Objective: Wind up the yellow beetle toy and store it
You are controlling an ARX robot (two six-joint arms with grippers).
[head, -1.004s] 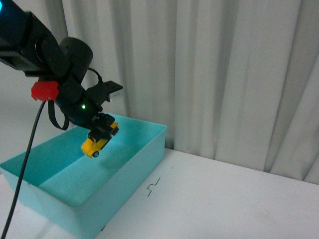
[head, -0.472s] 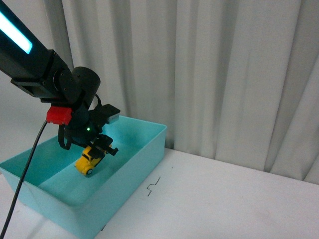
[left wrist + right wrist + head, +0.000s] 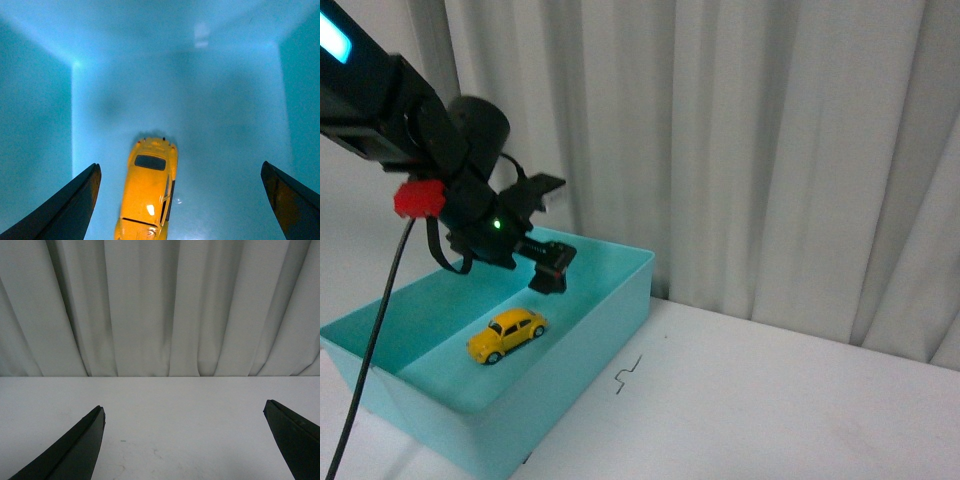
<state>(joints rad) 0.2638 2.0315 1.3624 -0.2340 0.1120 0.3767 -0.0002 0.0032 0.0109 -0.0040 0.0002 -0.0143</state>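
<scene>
The yellow beetle toy (image 3: pixel 507 334) rests on its wheels on the floor of the turquoise bin (image 3: pixel 610 310). My left gripper (image 3: pixel 548 270) is open and empty, hovering above the bin, apart from the toy. In the left wrist view the toy (image 3: pixel 148 192) lies on the bin floor between the spread fingers (image 3: pixel 75 205), touching neither. My right gripper (image 3: pixel 182 445) is open and empty over bare white table; it does not show in the front view.
The white table (image 3: pixel 770 400) extends right of the bin. A small dark mark (image 3: pixel 627 372) lies on it near the bin's corner. Grey curtains (image 3: pixel 770 150) hang behind. A black cable (image 3: pixel 365 350) hangs from the left arm.
My left gripper lowered the toy into the bin, opened and let it go, then rose. The toy now rests on the bin floor.
</scene>
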